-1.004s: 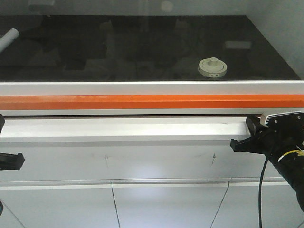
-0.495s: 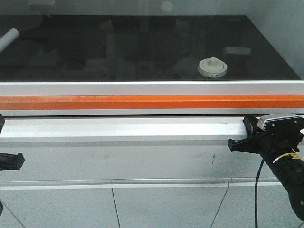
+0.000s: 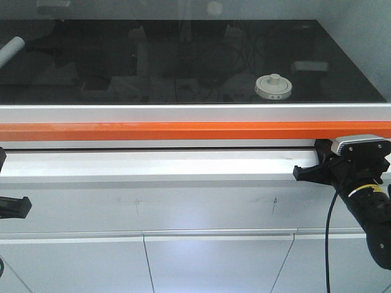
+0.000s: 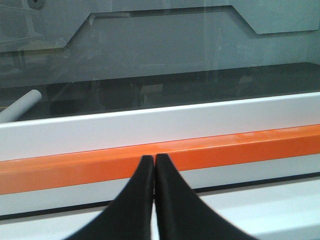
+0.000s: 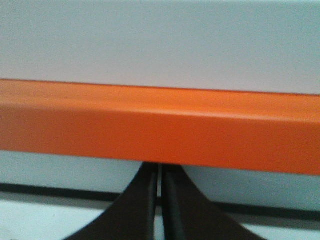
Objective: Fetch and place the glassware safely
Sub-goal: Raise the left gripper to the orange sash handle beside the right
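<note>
In the front-facing view a small round cream-white thing with a knob on top sits right of centre in the upper part of the frame. It stands on the glossy black worktop (image 3: 122,67), beyond the long orange bar (image 3: 183,130) that runs across the whole picture. A pale grey tube (image 3: 11,50) pokes in at the upper left. Your right gripper (image 3: 297,173) is at the right edge, below the orange bar and level with the white ledge (image 3: 153,165), well apart from the knobbed thing. Your left gripper (image 3: 18,207) shows only as a black stub at the lower left edge.

In the left wrist view, the left gripper (image 4: 152,160) has its two black fingers pressed together with nothing between them, tips at bottom centre in front of the orange bar.

The right wrist view is blurred. The right gripper (image 5: 160,172) appears closed to a hairline slit and empty, its tips just under the orange bar.
</note>
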Tool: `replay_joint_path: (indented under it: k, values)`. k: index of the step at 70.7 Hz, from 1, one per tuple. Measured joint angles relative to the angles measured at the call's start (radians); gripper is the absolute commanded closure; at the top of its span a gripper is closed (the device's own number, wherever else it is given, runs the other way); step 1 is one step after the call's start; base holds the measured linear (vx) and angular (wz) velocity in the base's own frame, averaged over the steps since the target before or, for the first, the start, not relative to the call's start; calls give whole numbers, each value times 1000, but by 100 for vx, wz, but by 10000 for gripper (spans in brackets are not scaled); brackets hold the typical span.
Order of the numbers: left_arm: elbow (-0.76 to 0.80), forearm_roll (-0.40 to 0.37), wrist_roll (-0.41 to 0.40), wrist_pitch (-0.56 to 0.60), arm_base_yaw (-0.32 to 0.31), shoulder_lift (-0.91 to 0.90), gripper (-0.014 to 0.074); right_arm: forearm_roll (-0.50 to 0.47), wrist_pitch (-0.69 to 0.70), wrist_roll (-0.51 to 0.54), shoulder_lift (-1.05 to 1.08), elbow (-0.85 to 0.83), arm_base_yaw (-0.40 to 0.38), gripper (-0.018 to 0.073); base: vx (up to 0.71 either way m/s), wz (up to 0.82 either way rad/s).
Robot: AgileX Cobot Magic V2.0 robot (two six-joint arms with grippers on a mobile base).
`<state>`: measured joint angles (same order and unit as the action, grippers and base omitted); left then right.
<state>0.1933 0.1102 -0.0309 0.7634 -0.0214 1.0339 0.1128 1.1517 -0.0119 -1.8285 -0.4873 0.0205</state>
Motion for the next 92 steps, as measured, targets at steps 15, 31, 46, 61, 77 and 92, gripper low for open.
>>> replay_joint_path:
  k: [15, 31, 46, 61, 77, 92]
  values:
    - [0, 0, 0, 0, 0, 0, 603, 1, -8, 0, 0, -11, 0, 560, 0, 0]
    - [0, 0, 0, -3, 0, 23, 603, 4, -9, 0, 0, -11, 0, 560, 0, 0]
    - [1, 0, 31, 51, 0, 176, 603, 15, -9, 0, 0, -11, 0, 560, 0, 0]
    - [7, -18, 78, 242, 0, 350, 603, 15, -9, 0, 0, -11, 0, 560, 0, 0]
    - [67, -64, 92, 290, 0, 492, 603, 16, -9, 0, 0, -11, 0, 560, 0, 0]
    - [141, -66, 99, 294, 0, 587, 603, 16, -9, 0, 0, -11, 0, 560, 0, 0]
